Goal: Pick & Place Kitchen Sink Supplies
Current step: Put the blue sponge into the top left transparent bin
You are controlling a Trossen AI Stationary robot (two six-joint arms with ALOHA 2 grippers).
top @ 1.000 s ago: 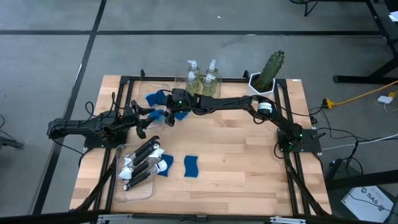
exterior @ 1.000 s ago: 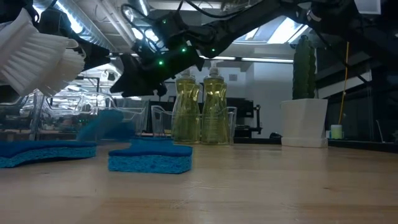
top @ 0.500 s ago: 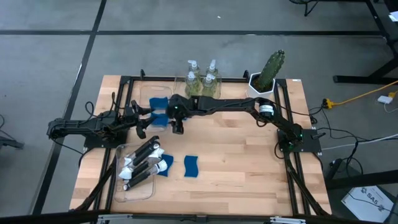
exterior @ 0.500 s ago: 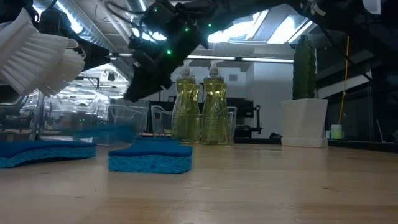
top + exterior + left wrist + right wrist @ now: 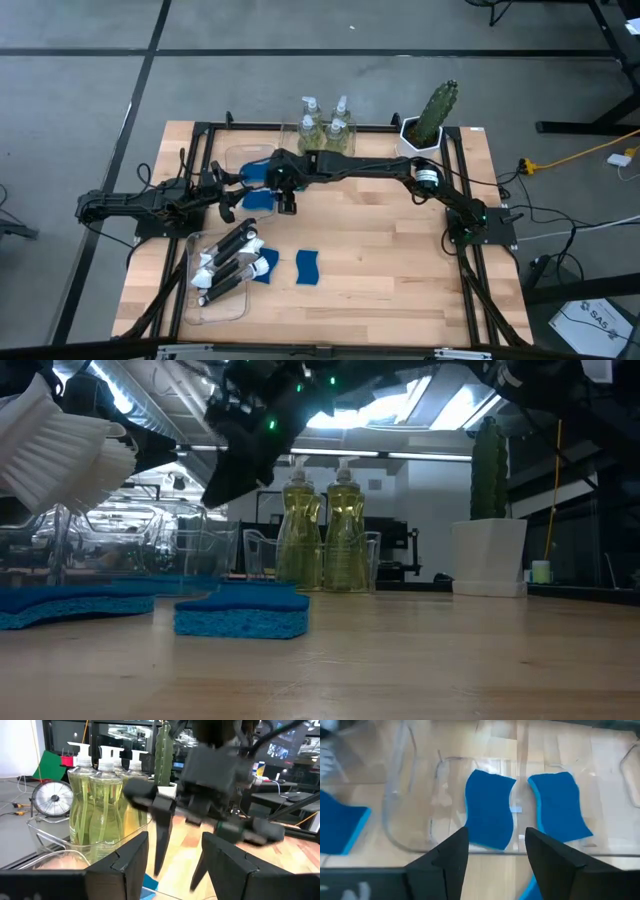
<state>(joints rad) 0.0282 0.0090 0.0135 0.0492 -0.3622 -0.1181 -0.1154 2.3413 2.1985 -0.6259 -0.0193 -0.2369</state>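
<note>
Two blue sponges (image 5: 490, 815) (image 5: 560, 812) lie flat in a clear bin (image 5: 395, 820) at the table's far left. My right gripper (image 5: 496, 837) hovers open above them, also seen in the high view (image 5: 287, 200). My left gripper (image 5: 175, 840) waits open just left of that bin (image 5: 230, 192). Three more sponges (image 5: 308, 267) (image 5: 265, 265) rest flat on the table. Black-handled brushes (image 5: 225, 262) lie in a near-left bin. Soap bottles (image 5: 325, 125) stand in a clear bin at the far edge.
A cactus in a white pot (image 5: 430, 118) stands at the far right. Black frame rails (image 5: 200, 150) run along the table's sides. Bare wood (image 5: 390, 250) spreads over the middle and right. In the low view a white brush head (image 5: 60, 450) looms close.
A blue sponge that was in the air below my right gripper has dropped into the far-left bin and now lies flat beside the other one. My right gripper has shifted a little toward the near edge.
</note>
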